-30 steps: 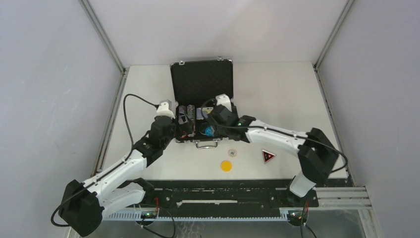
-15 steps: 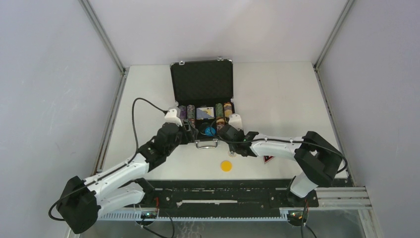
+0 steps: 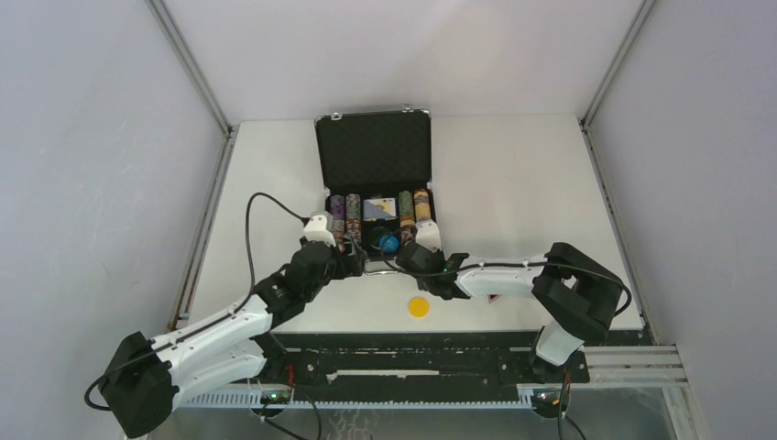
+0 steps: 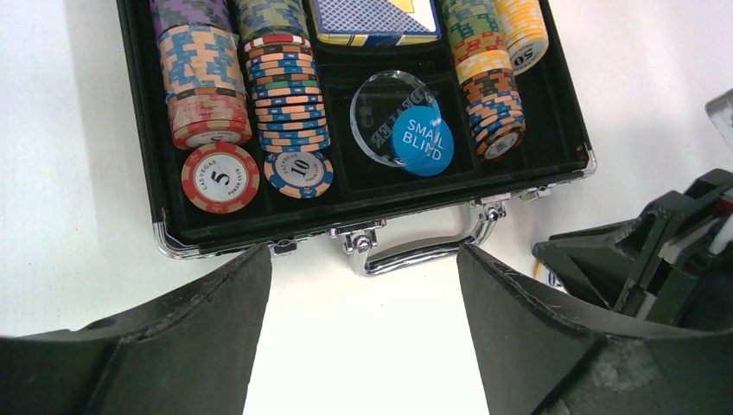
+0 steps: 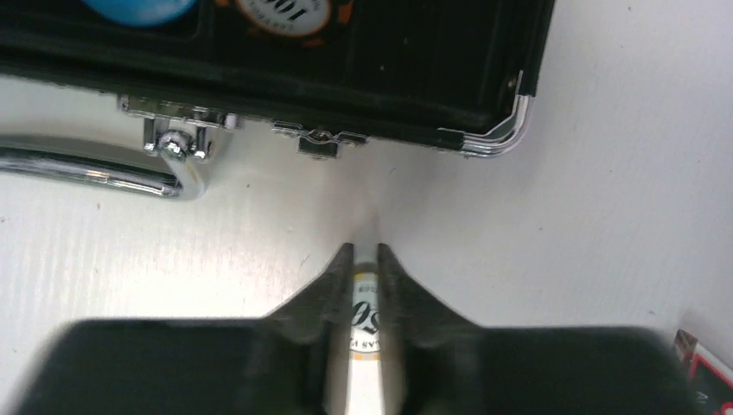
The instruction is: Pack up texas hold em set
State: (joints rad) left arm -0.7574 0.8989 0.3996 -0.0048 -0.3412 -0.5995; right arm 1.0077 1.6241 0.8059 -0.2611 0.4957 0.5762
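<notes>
Chips first, from the left. The left gripper (image 4: 363,346) hangs with its black fingers (image 4: 173,346) spread wide and empty. It is just in front of the small black textured briefcase with silver corners (image 3: 373,151), which lies open mid-table with its lid upright. Inside, reading across, lie two rows of multicoloured striped poker chips (image 4: 285,95) and a blue-backed card deck (image 4: 372,19). Next comes a clear round dealer disc (image 4: 385,104) overlapped by a blue round "small blind" button (image 4: 423,145), then two more chip rows (image 4: 488,86). The curved chrome handle (image 4: 423,251) faces the arms.

Right of the handle, the right gripper (image 5: 364,259) is nearly closed over a white round printed disc (image 5: 365,324). The disc lies flat on the table, near the case's front right corner. It is probably light, hard and slick, so a rim pinch would suit it, yet it may pivot, and lowering it gently into a free slot seems wise.

A yellow round button (image 3: 419,306) lies flat on the white table (image 3: 275,183) close by. Thin as it is, it likely needs a pinch at the rim. Farthest right, a red-and-black triangle token (image 5: 704,363) shows only partly.
</notes>
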